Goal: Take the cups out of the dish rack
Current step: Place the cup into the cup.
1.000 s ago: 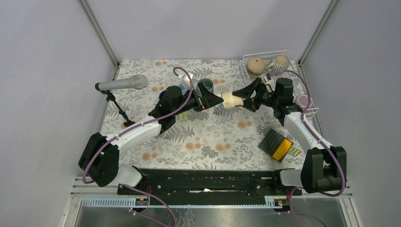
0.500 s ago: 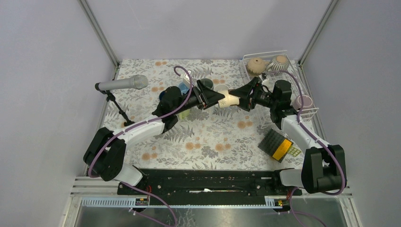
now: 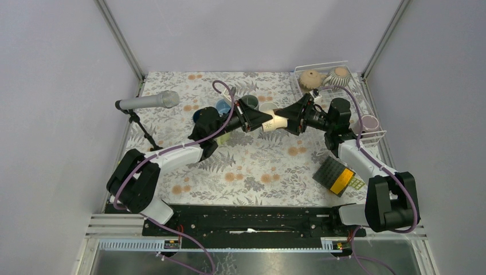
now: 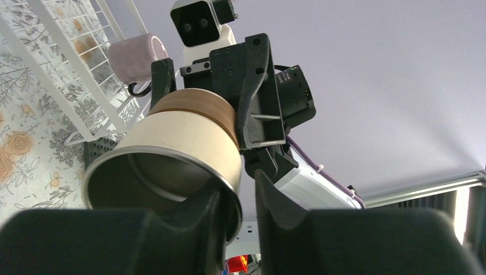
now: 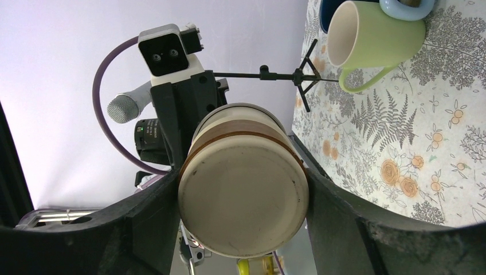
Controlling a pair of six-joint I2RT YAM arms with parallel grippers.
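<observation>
At ctr of top view, well left of dish rack [image 3: 321, 66] (upper right), tan cup [image 4: 183, 134] is held mid-air, base clamped in right gripper [image 3: 288, 119], rim straddled by left gripper [image 4: 238, 186], presumably for handover; whether that pinch is tight can't be told.

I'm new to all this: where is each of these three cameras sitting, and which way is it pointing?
Top external: fixed above and behind the arms, looking down at the floral table; the left arm and right arm show whole, meeting at the cream cup.
Left wrist: on the left arm, looking along the left fingers into the cup's mouth, towards the right arm.
Right wrist: on the right arm, facing the other way; the right fingers flank the cup's base.
Shared: both wrist views see that cup from opposite ends.
</observation>
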